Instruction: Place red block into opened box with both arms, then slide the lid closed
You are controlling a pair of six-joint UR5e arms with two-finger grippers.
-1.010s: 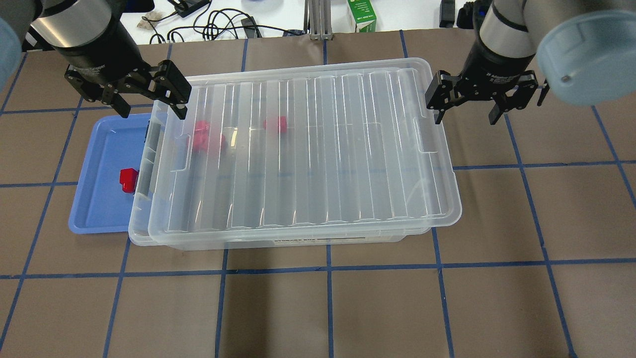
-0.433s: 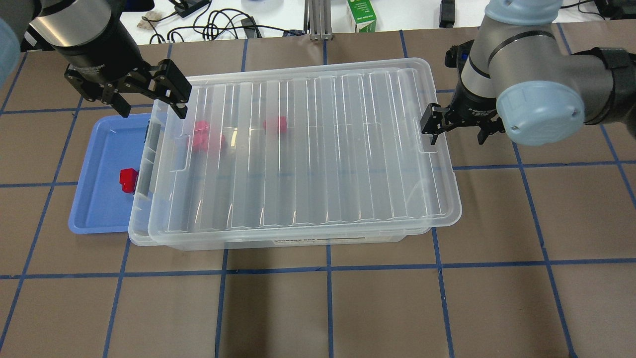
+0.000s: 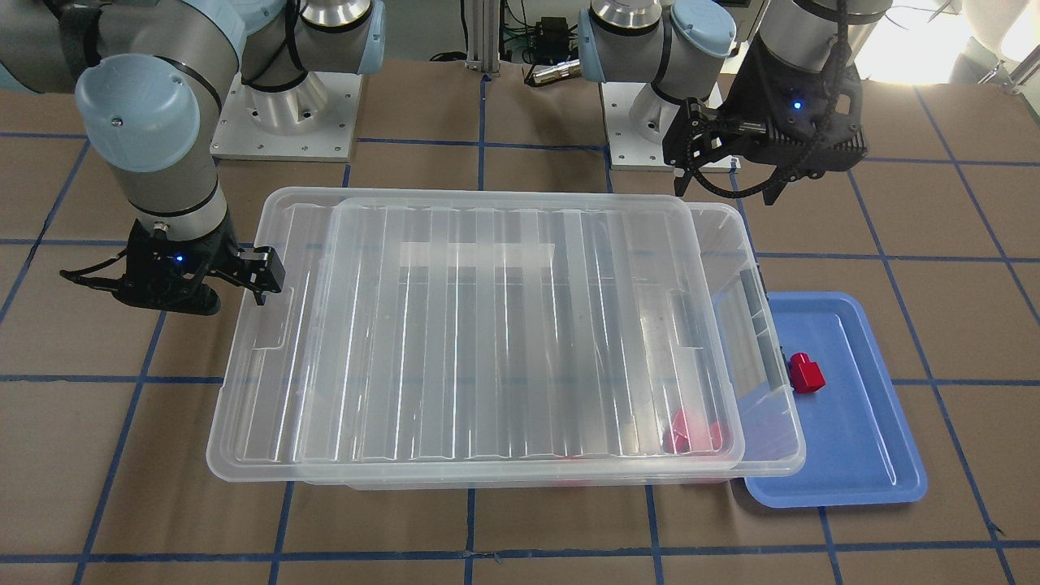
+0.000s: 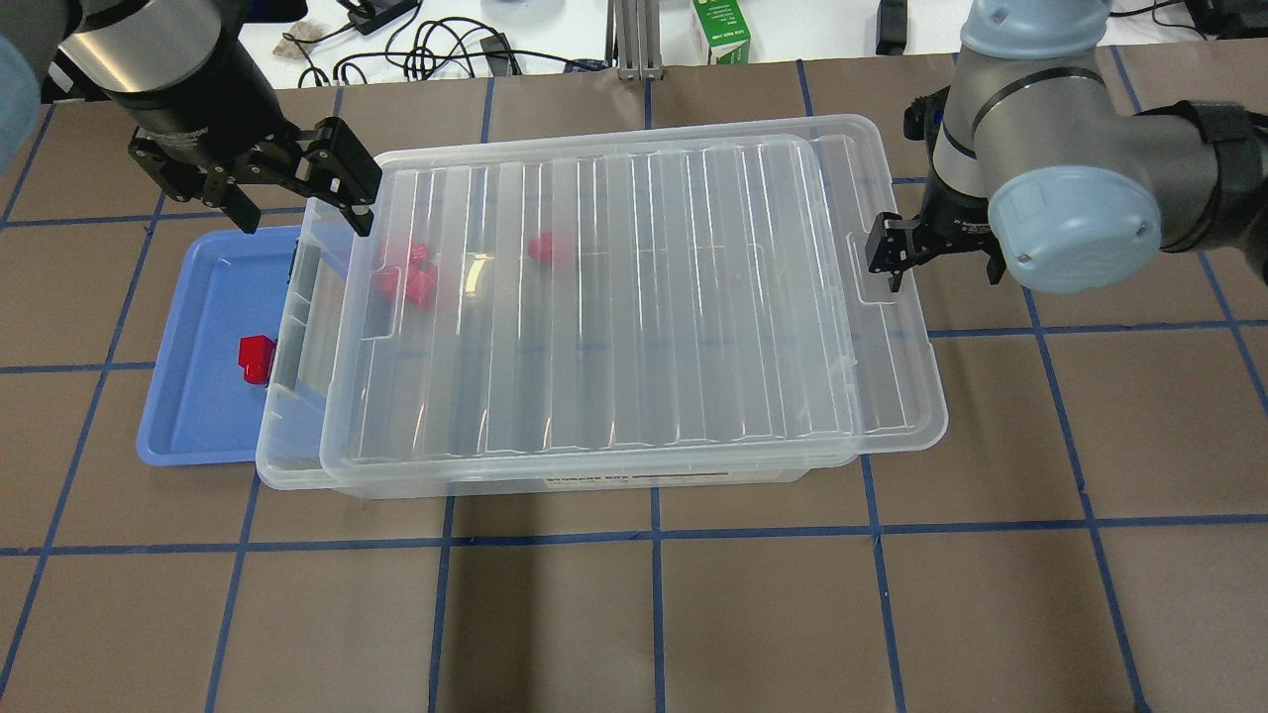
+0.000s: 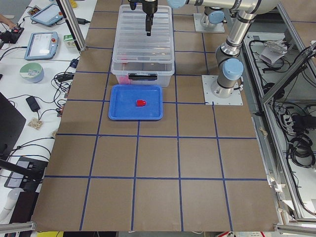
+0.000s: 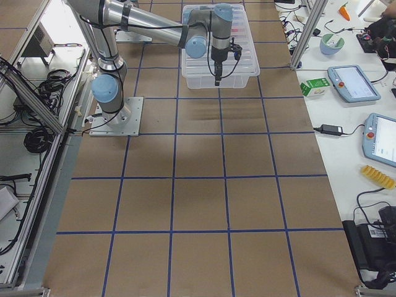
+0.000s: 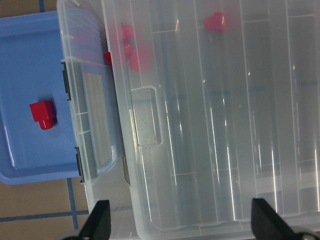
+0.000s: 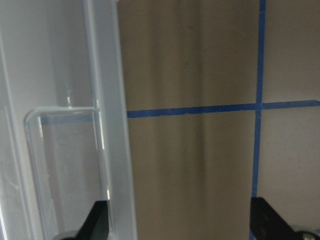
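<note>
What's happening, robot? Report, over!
Left gripper open, over left end of box. Right gripper open, at right end of lid. Red block on blue tray, not boxed. Lid covers most of box; left end uncovered.

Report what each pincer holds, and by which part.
Nothing is gripped. The left pincer and right pincer are both open; one right finger sits at the lid's end rim, by the handle recess.

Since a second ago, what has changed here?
The right claw came down to the end of the ribbed translucent plastic lid, and the lid slid toward the robot's right, widening the gap at the left end of the big see-through plastic box. Both claws are open, gripping nothing. The left claw, shallow blue tray and the small red block in it stayed put.
</note>
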